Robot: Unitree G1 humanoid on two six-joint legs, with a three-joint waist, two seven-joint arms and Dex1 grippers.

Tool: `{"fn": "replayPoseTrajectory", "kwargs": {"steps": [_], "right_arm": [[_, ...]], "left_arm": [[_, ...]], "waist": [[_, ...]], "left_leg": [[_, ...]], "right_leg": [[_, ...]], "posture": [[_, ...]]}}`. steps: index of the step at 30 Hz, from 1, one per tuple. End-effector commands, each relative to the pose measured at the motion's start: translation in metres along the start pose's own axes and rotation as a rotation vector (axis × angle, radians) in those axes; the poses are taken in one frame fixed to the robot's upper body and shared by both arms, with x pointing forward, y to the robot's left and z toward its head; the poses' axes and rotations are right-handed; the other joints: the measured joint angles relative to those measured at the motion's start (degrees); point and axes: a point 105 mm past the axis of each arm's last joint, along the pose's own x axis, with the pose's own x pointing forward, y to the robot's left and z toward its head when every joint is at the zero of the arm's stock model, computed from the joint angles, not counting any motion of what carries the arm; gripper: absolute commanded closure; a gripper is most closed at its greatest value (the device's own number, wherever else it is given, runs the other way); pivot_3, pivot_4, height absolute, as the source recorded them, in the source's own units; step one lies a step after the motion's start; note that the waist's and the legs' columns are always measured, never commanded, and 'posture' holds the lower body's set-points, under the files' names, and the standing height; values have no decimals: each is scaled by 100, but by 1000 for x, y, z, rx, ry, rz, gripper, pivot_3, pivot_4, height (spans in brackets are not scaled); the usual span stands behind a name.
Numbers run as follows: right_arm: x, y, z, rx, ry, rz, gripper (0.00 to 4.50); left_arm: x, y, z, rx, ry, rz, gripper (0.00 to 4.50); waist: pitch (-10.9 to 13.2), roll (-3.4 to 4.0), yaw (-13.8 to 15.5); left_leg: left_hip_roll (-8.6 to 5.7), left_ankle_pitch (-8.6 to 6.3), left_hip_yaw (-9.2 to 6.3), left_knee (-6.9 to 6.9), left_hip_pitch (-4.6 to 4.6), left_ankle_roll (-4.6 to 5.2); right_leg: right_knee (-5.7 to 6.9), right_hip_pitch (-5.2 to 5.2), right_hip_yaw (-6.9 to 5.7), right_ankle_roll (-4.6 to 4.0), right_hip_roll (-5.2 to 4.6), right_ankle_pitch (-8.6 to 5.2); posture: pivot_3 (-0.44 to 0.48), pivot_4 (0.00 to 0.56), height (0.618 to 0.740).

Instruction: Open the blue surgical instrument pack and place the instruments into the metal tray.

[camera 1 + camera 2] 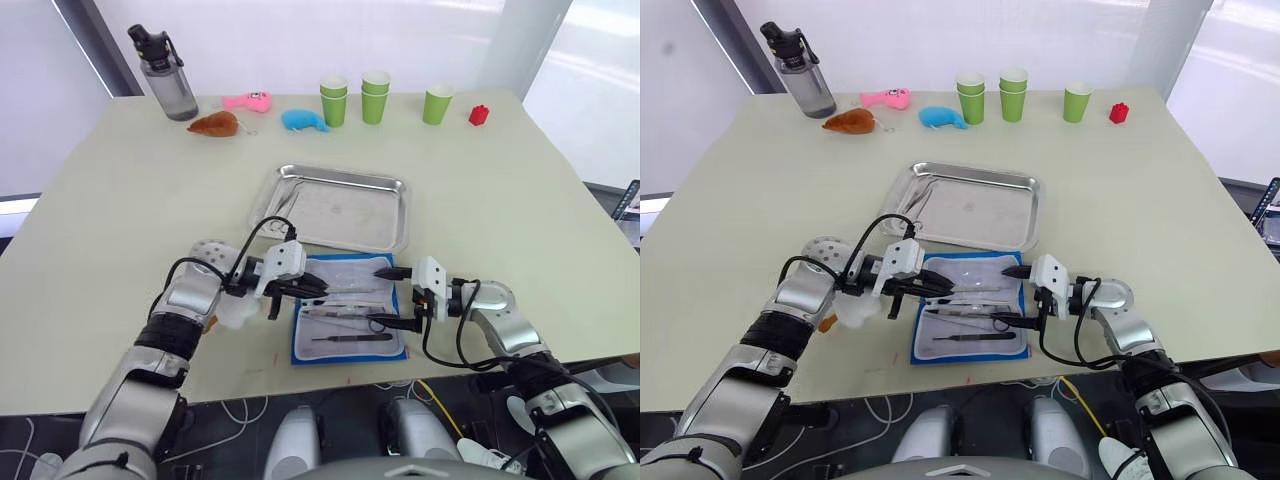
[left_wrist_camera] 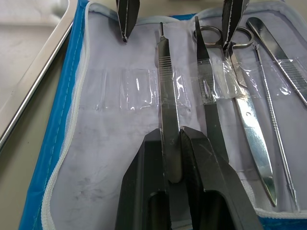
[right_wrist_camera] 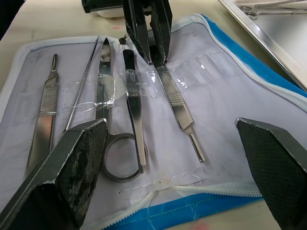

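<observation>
Left arm enters from 7 o'clock, elbow bent, forearm angled toward 2 o'clock, wrist level. Left gripper (image 1: 312, 288) low, pointing toward 3 o'clock, fingers (image 2: 158, 191) closed tight on a slim scalpel handle (image 2: 167, 110). Right arm enters from 5 o'clock, forearm running toward 11 o'clock. Right gripper (image 1: 388, 297) faces the left one, fingers (image 3: 72, 167) spread wide, gripping nothing. Both grippers near each other, tips apart.
</observation>
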Motion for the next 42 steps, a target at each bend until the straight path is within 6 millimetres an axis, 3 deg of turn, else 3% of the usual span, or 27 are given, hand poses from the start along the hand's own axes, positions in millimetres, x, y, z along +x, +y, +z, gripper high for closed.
{"fn": "replayPoseTrajectory", "kwargs": {"steps": [1,8,20,30,42], "right_arm": [[-10,24,-62,163,227,9,0],[-8,23,-63,164,227,10,0],[-8,25,-64,169,224,9,0],[-8,24,-64,169,225,6,0],[-8,26,-65,170,225,10,0]], "left_arm": [[-4,-3,-6,-28,79,2,4445],[-18,-4,20,-23,97,-26,4445],[-34,-1,40,-7,152,-12,4445],[-45,-2,42,-11,195,-17,4445],[-76,-9,37,-18,275,-26,4445]], "waist": [[0,0,-1],[5,2,-5],[28,10,-11],[31,10,-11],[30,6,-16]], "left_leg": [[0,0,0,0,0,0],[1,0,-3,-2,-2,0],[1,0,-7,-2,-10,0],[0,0,-8,-1,-13,0],[2,0,-8,0,-28,0]], "right_leg": [[0,0,0,0,0,0],[-2,-2,0,0,0,0],[-5,-7,2,-1,1,-1],[-5,-10,2,-1,3,-1],[-5,-27,2,-1,4,0]], "posture": [[0,150,734],[0,150,734],[0,150,734],[0,150,734],[0,150,734]]}}
